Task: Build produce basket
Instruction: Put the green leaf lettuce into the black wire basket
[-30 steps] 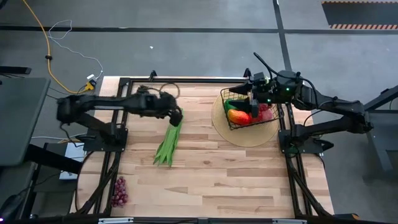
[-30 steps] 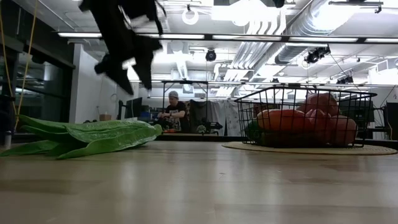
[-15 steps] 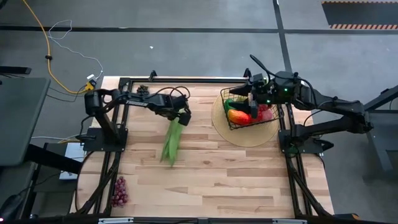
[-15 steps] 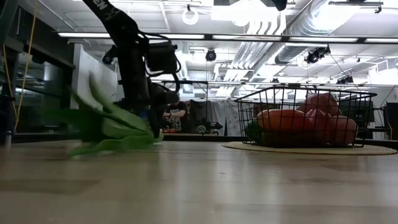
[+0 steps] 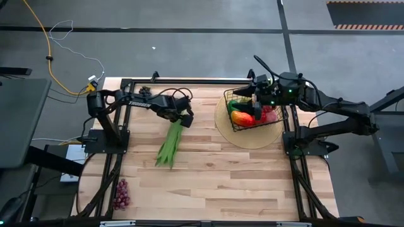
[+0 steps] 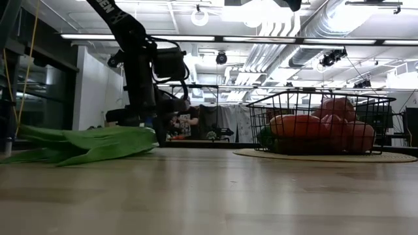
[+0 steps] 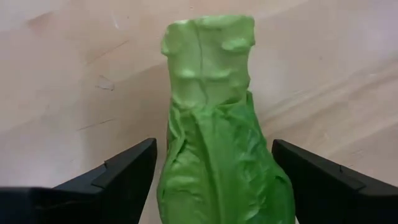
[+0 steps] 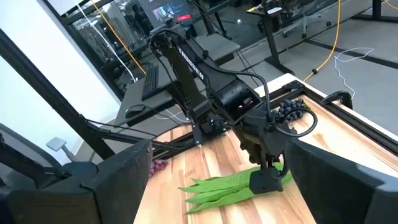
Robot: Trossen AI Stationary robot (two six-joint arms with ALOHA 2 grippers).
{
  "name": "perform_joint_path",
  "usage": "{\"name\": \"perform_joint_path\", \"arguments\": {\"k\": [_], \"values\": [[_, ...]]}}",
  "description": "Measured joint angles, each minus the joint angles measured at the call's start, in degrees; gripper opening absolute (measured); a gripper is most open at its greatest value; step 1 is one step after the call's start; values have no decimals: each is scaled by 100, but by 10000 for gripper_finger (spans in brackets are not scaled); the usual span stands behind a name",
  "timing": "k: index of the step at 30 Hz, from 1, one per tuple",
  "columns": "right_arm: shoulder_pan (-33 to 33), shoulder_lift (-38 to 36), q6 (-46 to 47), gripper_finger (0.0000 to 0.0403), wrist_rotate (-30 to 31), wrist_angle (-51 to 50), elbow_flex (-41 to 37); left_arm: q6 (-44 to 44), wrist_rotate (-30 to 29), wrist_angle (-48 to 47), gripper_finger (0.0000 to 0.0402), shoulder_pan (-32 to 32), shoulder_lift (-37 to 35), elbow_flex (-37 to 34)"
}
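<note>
Overhead, a wooden bench (image 5: 214, 176) carries two dark arms; the left gripper (image 5: 184, 120) is lowered to the stem end of a bundle of long green leaves (image 5: 168, 144), which lies flat on the boards near the middle of the bench, its tips pointing toward the front edge; in the left wrist view the two dark fingers (image 7: 118, 174) stand wide apart on either side of the leaves (image 7: 214, 137), with wood showing between each finger and the green, so the gripper is open and has hold of nothing; in the low view the same gripper (image 6: 151, 124) hangs close over the end of the leaves (image 6: 85, 143), which rest on the bench surface. The black wire basket (image 5: 254, 113) sits on a round tan mat (image 5: 243, 135) at the right rear of the bench, well apart from the leaves; it contains an orange pepper (image 5: 242, 118), something green and something red; the low view shows rounded reddish and orange fruit (image 6: 320, 130) heaped to the basket's rim (image 6: 320, 98). The right gripper (image 5: 257, 101) hovers over the basket, fingers spread wide and empty, as the two broad dark fingers (image 8: 93, 186) at the edges of the right wrist view confirm. A bunch of dark purple grapes (image 5: 120, 194) lies alone at the front left corner of the bench; a second dark cluster (image 8: 289, 109) rests near the rear left edge.
</note>
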Motion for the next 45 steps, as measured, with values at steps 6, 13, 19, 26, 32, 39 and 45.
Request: {"name": "perform_joint_path", "arguments": {"k": [6,13,19,26,32,39,45], "values": [[-2,0,-58,355,23,12,-1,106,127,-24,238,35,-3,1],[-2,0,65,355,133,17,0,731,285,-11,119,17,-443,6],[-2,144,463,355,160,20,4,1714,153,62,104,-201,-1646,10],[14,852,491,355,116,169,4,2515,132,-27,115,-716,-2758,438],[316,1508,-726,355,-393,796,4,3473,1464,-4,117,-1070,-2797,1351],[694,1961,-2062,355,-338,1020,77,4544,1655,-404,118,-1489,-2173,2193],[827,2193,-1575,355,-306,1315,125,4856,1138,-460,119,-1695,-1492,2454]]}}
